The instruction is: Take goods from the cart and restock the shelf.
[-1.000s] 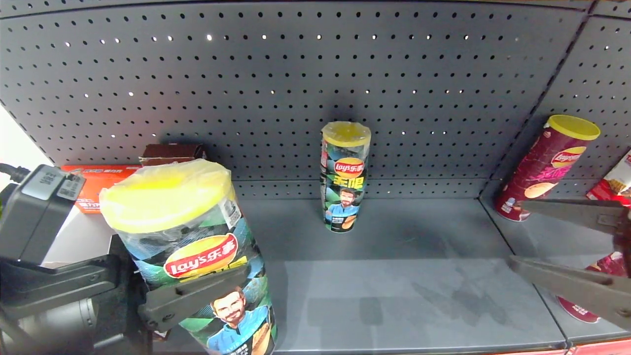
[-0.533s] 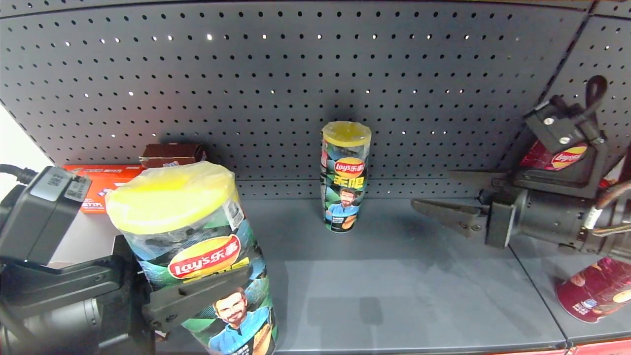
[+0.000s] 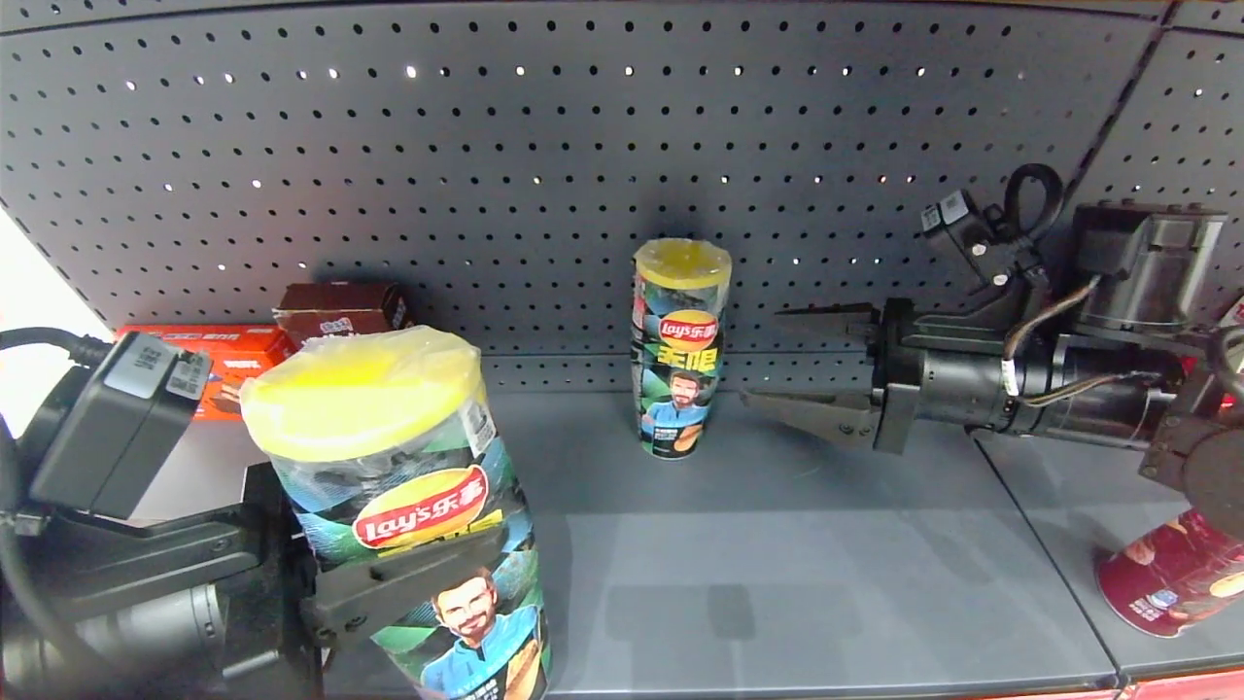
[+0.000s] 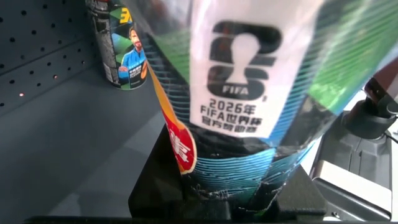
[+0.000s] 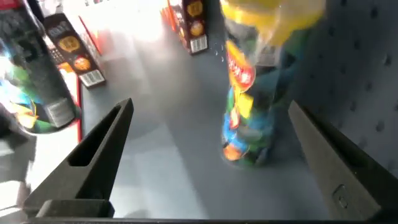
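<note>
My left gripper (image 3: pixel 389 583) is shut on a green-and-blue chip can (image 3: pixel 408 525) with a yellow lid, held upright at the shelf's front left; the left wrist view has that can (image 4: pixel 249 93) close up. A matching can (image 3: pixel 680 350) stands at the back middle of the grey shelf (image 3: pixel 777 583). My right gripper (image 3: pixel 761 355) is open, level with that can and just to its right, pointing at it without touching. From the right wrist the standing can (image 5: pixel 255 93) lies ahead between the spread fingers (image 5: pixel 99 155).
A pegboard wall (image 3: pixel 486 146) backs the shelf. An orange box (image 3: pixel 219 355) and a brown box (image 3: pixel 340 306) sit at the back left. A dark red can (image 3: pixel 1166 574) stands on the neighbouring shelf section at the right. Bare shelf floor stretches in front of the standing can.
My right arm has swung to the left, from the lower right edge to beside the standing can. The left gripper with its can has shifted slightly right.
</note>
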